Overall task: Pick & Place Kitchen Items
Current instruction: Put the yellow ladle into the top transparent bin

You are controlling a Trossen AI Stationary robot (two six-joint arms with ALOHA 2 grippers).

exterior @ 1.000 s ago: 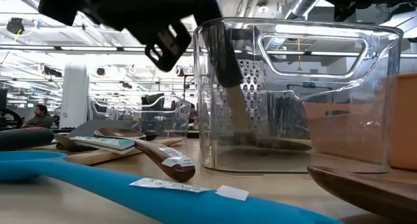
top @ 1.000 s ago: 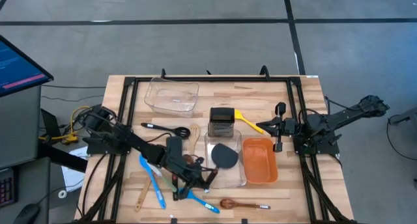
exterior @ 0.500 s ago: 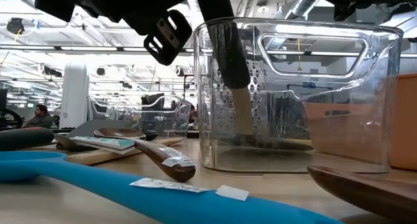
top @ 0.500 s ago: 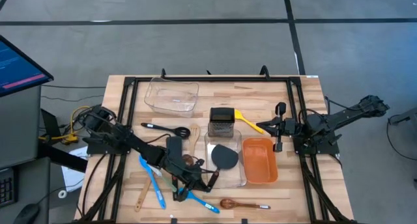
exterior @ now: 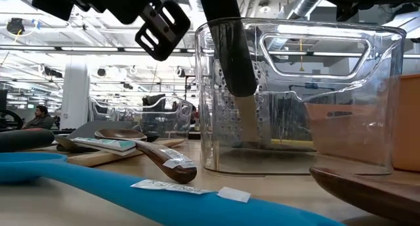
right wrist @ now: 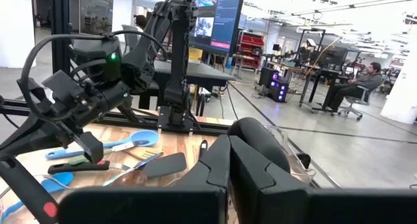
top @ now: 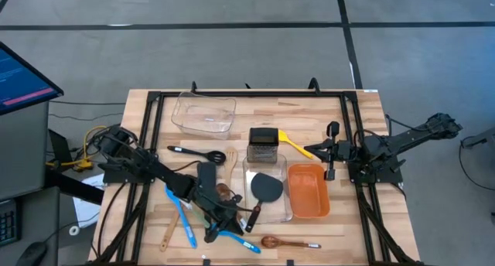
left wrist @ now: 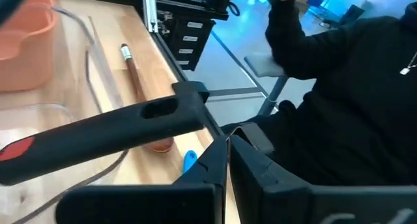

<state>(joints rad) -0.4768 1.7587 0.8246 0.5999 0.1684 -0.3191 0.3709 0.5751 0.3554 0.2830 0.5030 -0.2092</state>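
Utensils (top: 179, 212) mostly lie loose on my left side of the table (top: 309, 111): much remains. My left gripper (top: 232, 213) holds a black turner (top: 265, 190) by its handle, blade inside the clear bin (top: 285, 212). The orange bin (top: 308, 191) looks empty. My right gripper (top: 323, 150) waits, fingers together.

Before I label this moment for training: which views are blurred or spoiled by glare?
Low view: the blue spoon nearest the lens is soft, and the clear tub mirrors ceiling lights. Left wrist view: the black turner handle is smeared. Right wrist view: the room's bright ceiling washes out. High view: even and sharp.
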